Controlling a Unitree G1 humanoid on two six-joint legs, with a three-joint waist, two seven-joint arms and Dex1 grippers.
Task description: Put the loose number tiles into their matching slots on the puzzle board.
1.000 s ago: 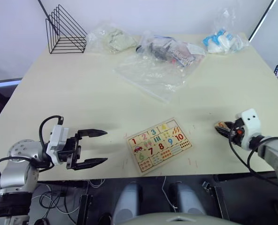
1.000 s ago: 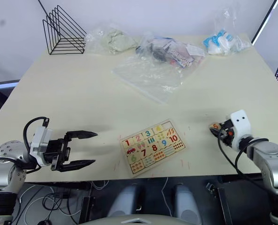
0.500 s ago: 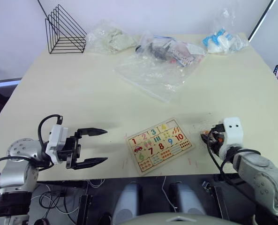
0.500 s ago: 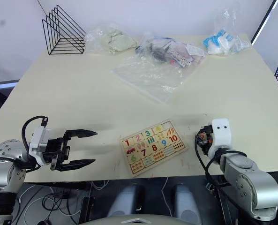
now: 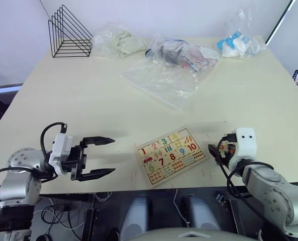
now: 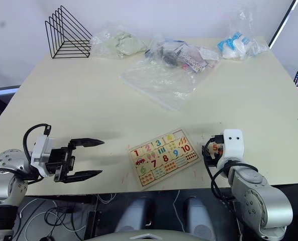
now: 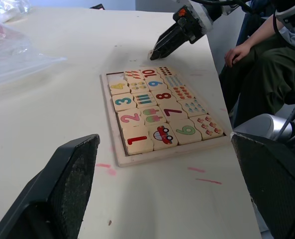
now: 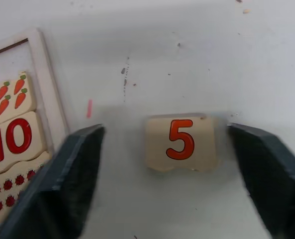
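Observation:
The puzzle board (image 5: 171,155) lies flat near the table's front edge, filled with coloured numbers and picture tiles. One matching slot (image 7: 112,78) of bare wood shows at the end of the top row, beside the 4. A loose number tile (image 8: 182,142) with a red 5 rests on the table just right of the board. My right gripper (image 8: 164,129) stands open around it, both fingers clear of its sides. Left of the board, my left gripper (image 5: 99,157) hovers open with nothing in it.
A black wire rack (image 5: 69,32) stands at the back left. Several clear plastic bags (image 5: 166,75) lie across the back and middle of the table. A person (image 7: 259,69) sits beside the table's right side. The front edge runs just below the board.
My right gripper came left toward the board with the 5 tile, then opened and let it go onto the table. The left arm has stayed still.

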